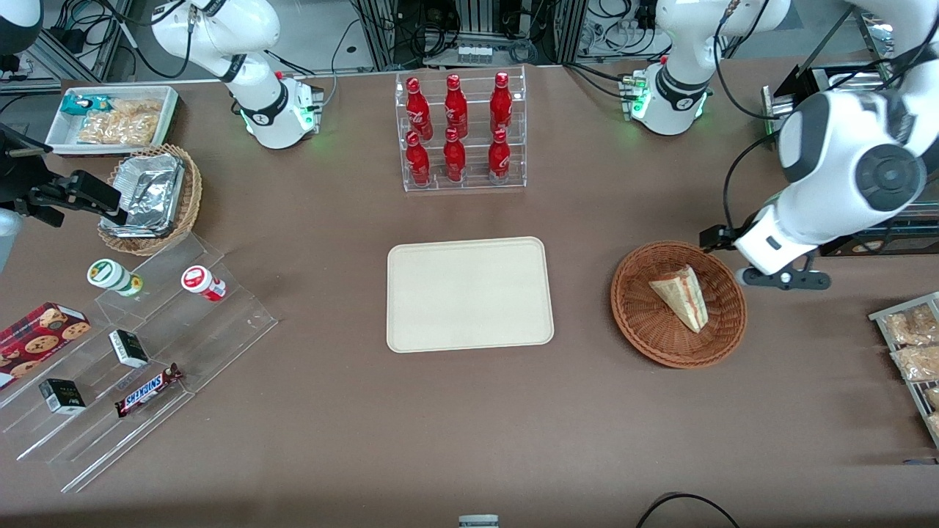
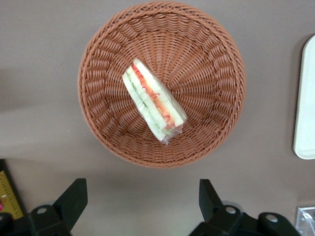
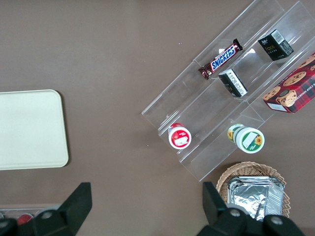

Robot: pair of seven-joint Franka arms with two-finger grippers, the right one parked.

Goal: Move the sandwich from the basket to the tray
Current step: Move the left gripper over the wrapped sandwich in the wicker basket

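Observation:
The sandwich (image 1: 682, 297) (image 2: 152, 101), a wrapped pale wedge with red and green filling, lies in the round reddish-brown basket (image 1: 638, 330) (image 2: 211, 59). My left gripper (image 2: 142, 196) hovers above bare table just outside the basket's rim, toward the working arm's end, with its white wrist (image 1: 777, 242) above. Its fingers (image 2: 74, 196) stand wide open with nothing between them. The cream tray (image 1: 469, 293) (image 2: 306, 98) (image 3: 29, 128) lies flat at the table's middle, beside the basket, with nothing on it.
A clear rack of red bottles (image 1: 461, 132) stands farther from the front camera than the tray. A stepped acrylic shelf of snacks (image 1: 139, 345), a tan basket of foil containers (image 1: 150, 198) and a white snack tray (image 1: 110, 117) sit toward the parked arm's end. Snack packets (image 1: 913, 345) lie at the working arm's end.

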